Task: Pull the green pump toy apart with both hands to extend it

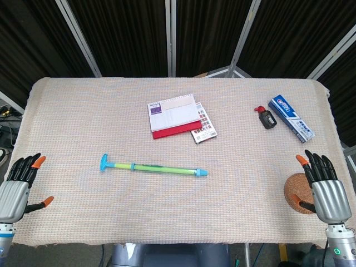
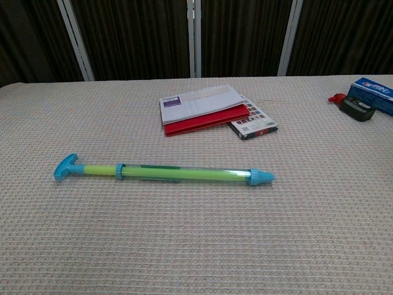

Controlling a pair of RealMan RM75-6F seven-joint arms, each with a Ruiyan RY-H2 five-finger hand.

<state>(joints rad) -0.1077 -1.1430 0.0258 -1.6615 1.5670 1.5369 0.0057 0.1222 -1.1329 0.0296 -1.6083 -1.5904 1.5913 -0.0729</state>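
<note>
The green pump toy (image 1: 153, 167) (image 2: 163, 172) lies flat on the cloth near the table's middle. Its blue T-handle (image 1: 104, 162) (image 2: 65, 166) points left and its blue nozzle (image 1: 201, 172) (image 2: 261, 177) points right. My left hand (image 1: 20, 186) hovers at the table's left front corner, fingers spread, holding nothing, well left of the handle. My right hand (image 1: 321, 185) stands at the right front corner, fingers also apart and empty, far right of the nozzle. Neither hand shows in the chest view.
A stack of booklets (image 1: 177, 115) (image 2: 209, 109) lies behind the toy. A small black and red bottle (image 1: 267, 118) (image 2: 354, 106) and a blue box (image 1: 291, 118) (image 2: 373, 92) sit at the back right. A woven coaster (image 1: 297, 192) lies beside my right hand.
</note>
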